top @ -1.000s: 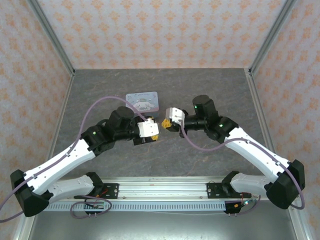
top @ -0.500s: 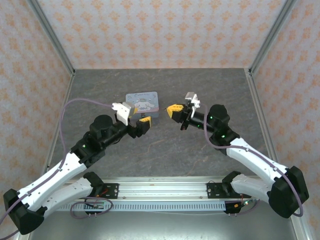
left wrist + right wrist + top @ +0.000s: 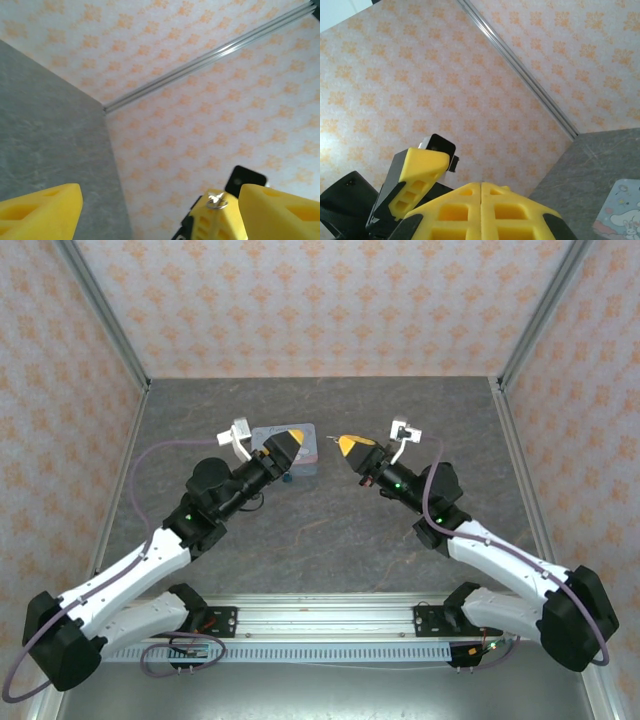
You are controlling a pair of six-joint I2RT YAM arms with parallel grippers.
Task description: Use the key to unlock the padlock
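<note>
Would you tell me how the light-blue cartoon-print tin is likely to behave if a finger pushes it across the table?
The tin lies flat and low on the table, so it would probably slide rather than tip or roll. Its crisp rectangular shape suggests a stiff body. The printed lid looks smooth and may be slippery to grip.

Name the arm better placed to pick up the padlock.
Left. The left fingers stand open over the tin, with the padlock close beside them at its near edge. The right fingers are shut, apparently on the key, and farther off.
</note>
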